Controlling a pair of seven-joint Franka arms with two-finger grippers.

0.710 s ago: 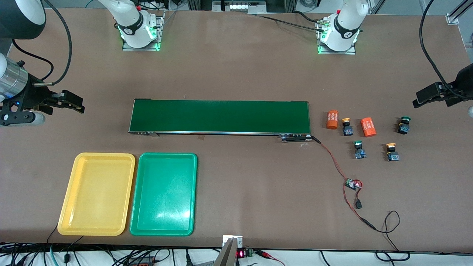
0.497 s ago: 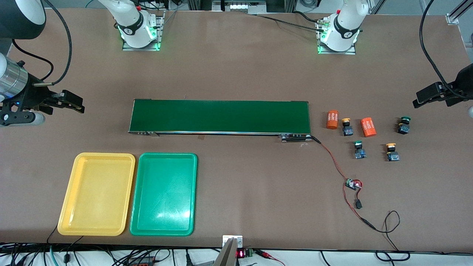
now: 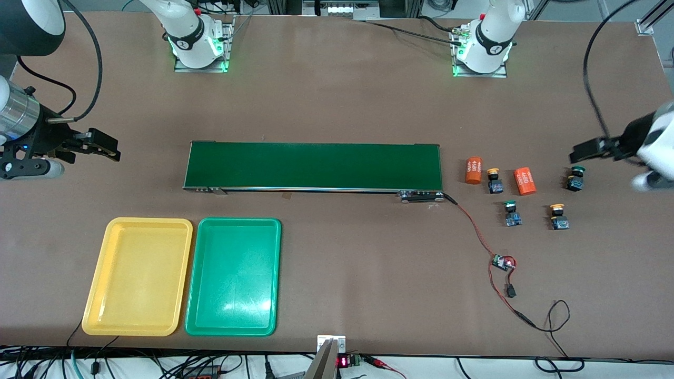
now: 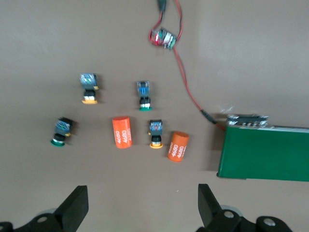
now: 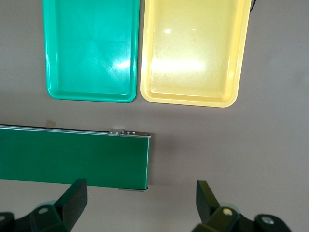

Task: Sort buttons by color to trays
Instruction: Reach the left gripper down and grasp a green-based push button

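Observation:
Four buttons stand on the table past the belt's end at the left arm's end: two yellow-capped (image 3: 494,180) (image 3: 558,216) and two green-capped (image 3: 511,213) (image 3: 576,178). My left gripper (image 3: 577,152) (image 4: 142,205) hangs open and empty high above the outermost green button (image 4: 61,130). The yellow tray (image 3: 137,273) and the green tray (image 3: 231,273) lie side by side, empty, near the front edge toward the right arm's end. My right gripper (image 3: 108,147) (image 5: 140,203) waits open and empty over bare table beside the belt's other end.
A long dark-green conveyor belt (image 3: 313,166) crosses the middle of the table. Two orange cylinders (image 3: 474,169) (image 3: 525,180) lie among the buttons. A red wire leads from the belt to a small circuit board (image 3: 503,261).
The left arm has swung in and down from the table's end, so its gripper now hangs high above the outermost green button. The right arm has not moved.

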